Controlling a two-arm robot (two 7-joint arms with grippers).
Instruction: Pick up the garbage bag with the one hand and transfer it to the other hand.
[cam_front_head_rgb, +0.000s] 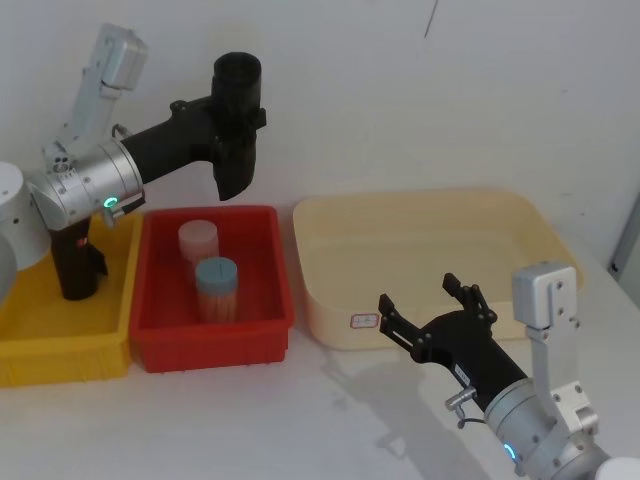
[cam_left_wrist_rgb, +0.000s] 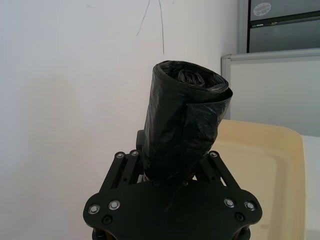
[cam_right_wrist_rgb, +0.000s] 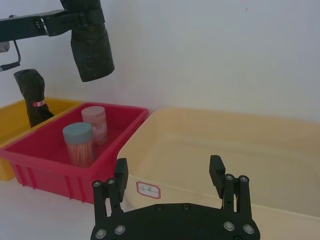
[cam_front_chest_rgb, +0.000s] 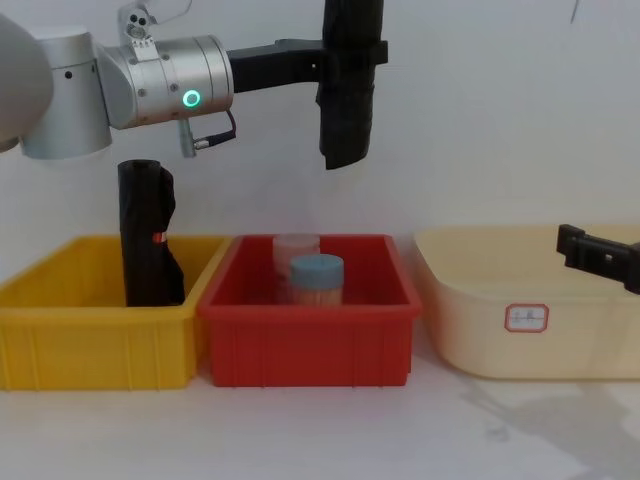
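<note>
Left gripper (cam_left_wrist_rgb: 172, 162) — garbage bag (cam_left_wrist_rgb: 185, 110) between jaws.

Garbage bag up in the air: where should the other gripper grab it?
Grip the garbage bag on its lower half, which hangs free below the left gripper clamped higher up. The roll hangs roughly upright, so the open right gripper would probably best come from the robot's right, jaws level, closing across the roll.

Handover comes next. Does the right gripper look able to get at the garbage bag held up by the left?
Probably yes. The right gripper is open, low near the cream tub; nothing stands between it and the garbage bag, whose lower end hangs free below the left gripper.
</note>
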